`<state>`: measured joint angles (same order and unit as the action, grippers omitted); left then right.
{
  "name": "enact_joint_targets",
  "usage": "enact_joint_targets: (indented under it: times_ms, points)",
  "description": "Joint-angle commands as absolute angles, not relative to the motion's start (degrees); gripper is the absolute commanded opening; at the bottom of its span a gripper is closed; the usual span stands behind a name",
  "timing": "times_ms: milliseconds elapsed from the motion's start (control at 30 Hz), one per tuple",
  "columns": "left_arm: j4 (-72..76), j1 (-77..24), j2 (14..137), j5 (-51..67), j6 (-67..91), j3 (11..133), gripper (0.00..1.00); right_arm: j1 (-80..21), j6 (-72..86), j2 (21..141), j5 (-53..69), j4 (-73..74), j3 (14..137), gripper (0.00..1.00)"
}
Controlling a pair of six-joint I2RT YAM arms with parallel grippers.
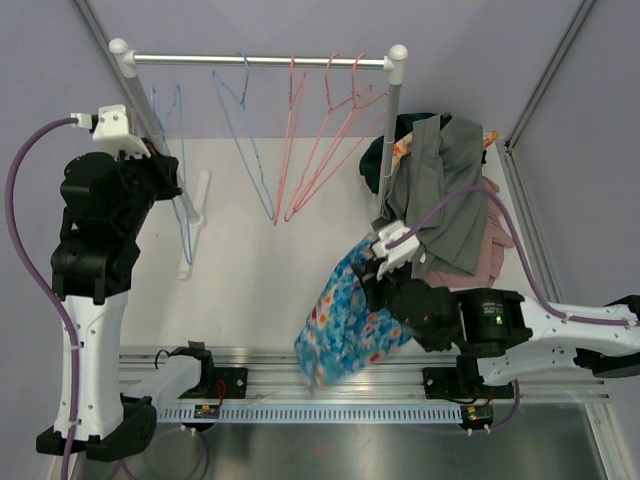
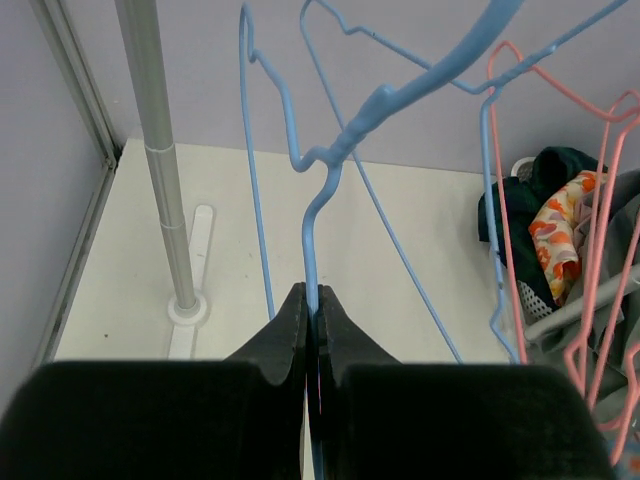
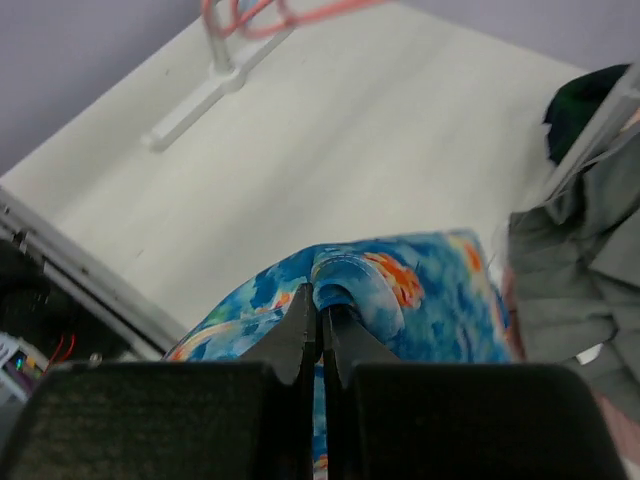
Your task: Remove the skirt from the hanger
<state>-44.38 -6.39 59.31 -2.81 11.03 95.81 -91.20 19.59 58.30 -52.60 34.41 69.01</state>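
The skirt [image 1: 345, 320], blue with orange and green flowers, hangs from my right gripper [image 1: 372, 272] near the table's front edge, off any hanger. In the right wrist view the gripper [image 3: 322, 300] is shut on a fold of the skirt [image 3: 430, 290]. My left gripper [image 2: 318, 298] is shut on the wire of a bare blue hanger [image 2: 330, 180]. That hanger [image 1: 182, 200] is off the rod, by the rack's left post.
The rack's rod [image 1: 260, 60] carries another blue hanger [image 1: 245, 140] and several pink hangers [image 1: 320, 140]. A pile of grey, pink and dark clothes [image 1: 450, 190] lies at the right by the rack's post. A metal rail [image 1: 260, 365] runs along the near edge.
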Motion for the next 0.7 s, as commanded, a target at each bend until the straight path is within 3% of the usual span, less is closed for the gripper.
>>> enact_joint_targets:
  times_ms: [0, 33, 167, 433, 667]
  points:
    - [-40.0, -6.3, 55.2, -1.3, 11.0, 89.2, 0.0, -83.3, 9.8, 57.8, -60.7, 29.4, 76.8, 0.0]
    - [-39.5, -6.3, 54.3, -1.2, 11.1, 87.8, 0.0, -77.2, 9.1, 57.9, -58.6, 30.0, 78.9, 0.0]
    - [-39.0, -6.3, 52.2, -0.4, 11.3, 83.5, 0.0, -70.0, 1.9, 58.9, -60.9, 30.1, 83.5, 0.0]
    - [-35.8, -6.3, 51.9, 1.3, 12.2, 79.5, 0.0, -59.0, -13.4, 58.3, -57.5, 12.8, 85.5, 0.0]
    - [-34.0, -6.3, 51.6, 3.8, 13.8, 77.4, 0.0, -35.5, -4.3, 73.5, -36.8, 16.4, 95.8, 0.0]
